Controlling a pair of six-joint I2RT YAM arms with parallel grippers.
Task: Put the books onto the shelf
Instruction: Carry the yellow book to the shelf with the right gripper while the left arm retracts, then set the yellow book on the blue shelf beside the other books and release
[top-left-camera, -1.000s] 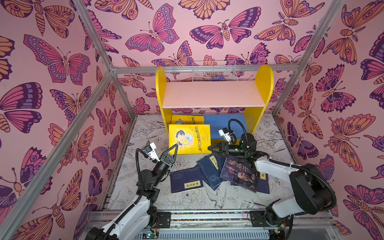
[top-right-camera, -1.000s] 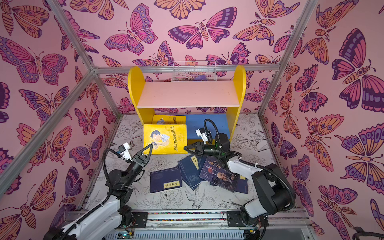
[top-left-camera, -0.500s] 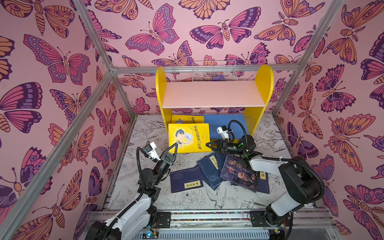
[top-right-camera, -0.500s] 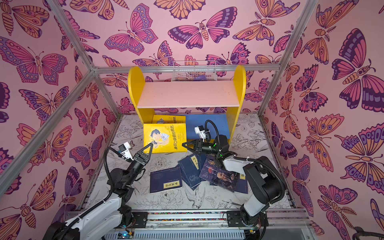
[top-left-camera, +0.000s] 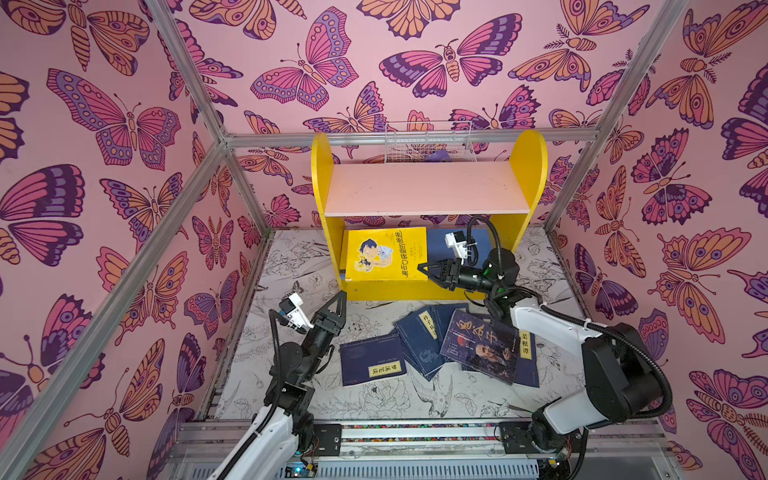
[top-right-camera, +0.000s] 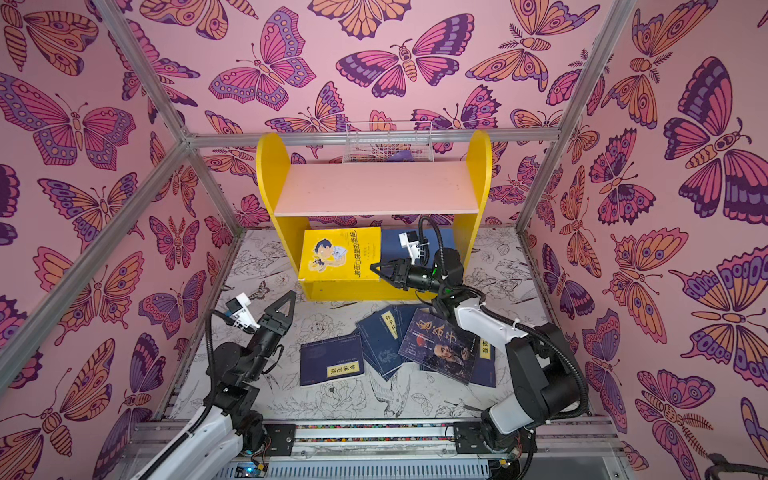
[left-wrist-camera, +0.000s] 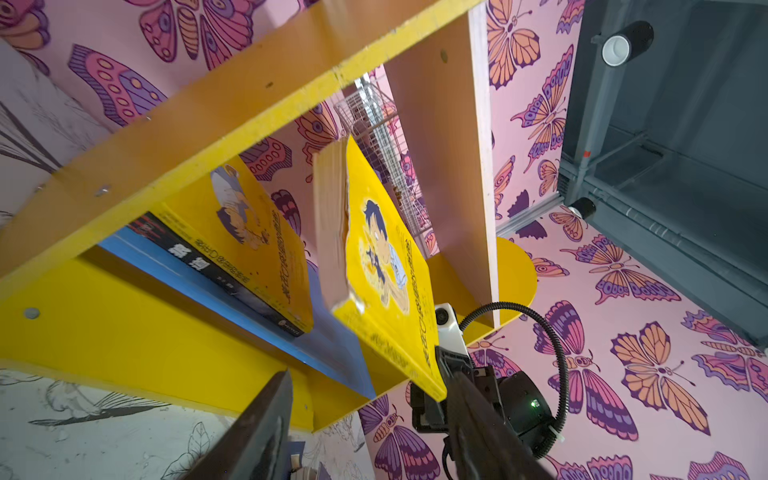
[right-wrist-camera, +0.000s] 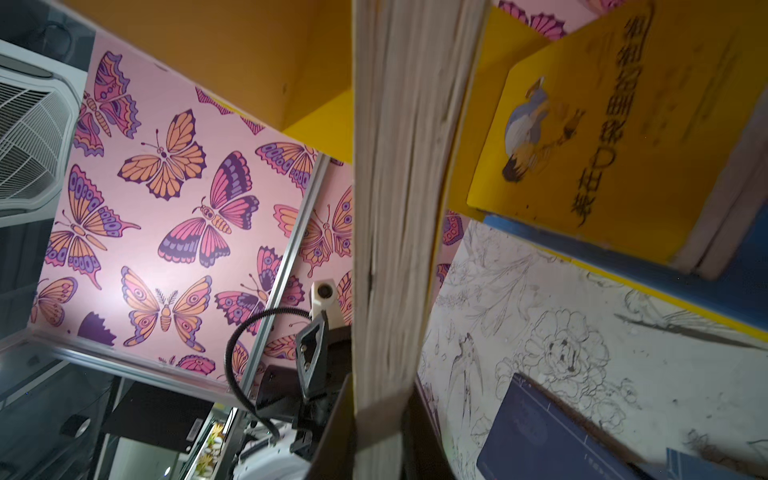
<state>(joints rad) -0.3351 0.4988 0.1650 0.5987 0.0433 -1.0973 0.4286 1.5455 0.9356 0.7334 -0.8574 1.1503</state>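
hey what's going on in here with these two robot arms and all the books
The robot is moving books onto the small yellow shelf. The right gripper is shut on the edge of a yellow cartoon-boy book, holding it in the lower tier, above the blue board where another yellow book and a black one already lie. The left gripper is open and empty, raised in front of the shelf. Several navy books and a dark portrait-cover book are on the floor mat. The pink upper board holds nothing.

A white wire basket (top-left-camera: 428, 143) sits behind the unit's top board, something purple inside it. Pink butterfly wallpaper (top-right-camera: 266, 70) wraps the walls, framed by aluminium bars (top-left-camera: 187, 68), over a sketched bird-and-flower mat (top-left-camera: 390, 399).
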